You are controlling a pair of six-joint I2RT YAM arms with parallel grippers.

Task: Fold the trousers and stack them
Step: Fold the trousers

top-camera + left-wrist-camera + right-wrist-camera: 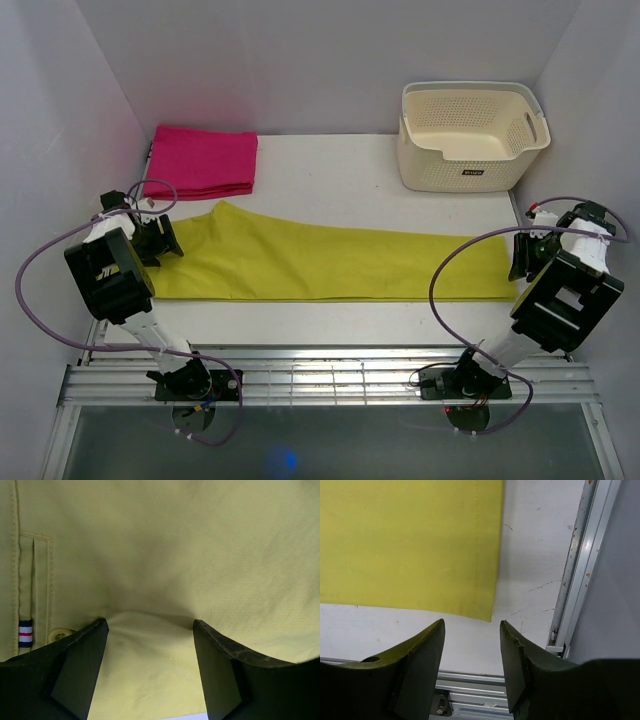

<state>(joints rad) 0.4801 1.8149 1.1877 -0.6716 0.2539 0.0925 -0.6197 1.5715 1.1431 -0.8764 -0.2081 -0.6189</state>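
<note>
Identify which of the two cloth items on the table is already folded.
The magenta-pink cloth at the far left: it sits as a compact, layered rectangle, while the long yellow-green fabric trousers lie stretched out flat at full length.

top view: we note bright, even, diffuse light; white walls [330, 60] and table [330, 170] near clipping. faint soft shadow beside the basket [470, 135]. a blue glow [283, 462] sits on the dim bottom panel [400, 440]. left wrist: trousers [190, 555] look pale, washed out; left fingers [75, 670] dark, underexposed, with a soft shadow in the fold between them. right wrist: table scratches sharp; right fingers [415, 665] dark and slightly soft; we see a glint on the rail [580, 565].
</note>
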